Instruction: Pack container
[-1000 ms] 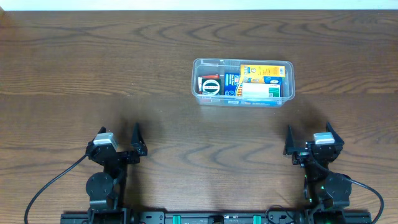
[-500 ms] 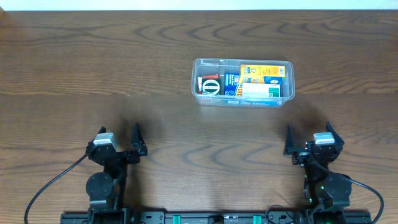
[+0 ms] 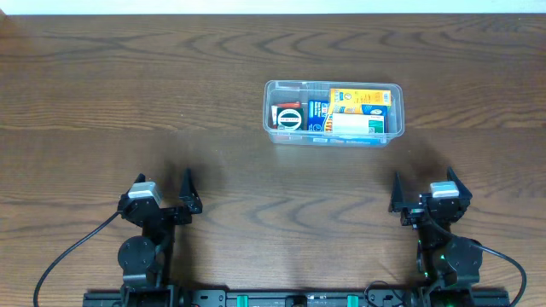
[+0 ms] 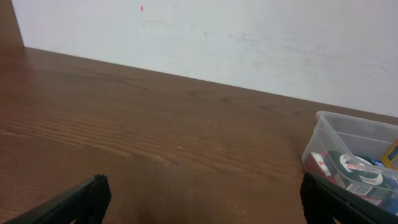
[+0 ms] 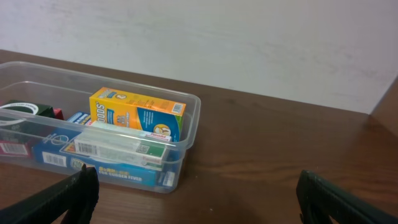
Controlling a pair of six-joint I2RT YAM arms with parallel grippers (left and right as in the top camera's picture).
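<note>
The clear plastic container stands on the wooden table, right of centre and toward the far side. It holds an orange box, a white-and-green box, a blue box and a dark green box with a white ring. It also shows in the right wrist view and at the right edge of the left wrist view. My left gripper is open and empty near the front left. My right gripper is open and empty near the front right. Both are well short of the container.
The table's far edge meets a white wall. Bare wood stretches left of the container and between the two arms. Cables trail from the wrists toward the front edge.
</note>
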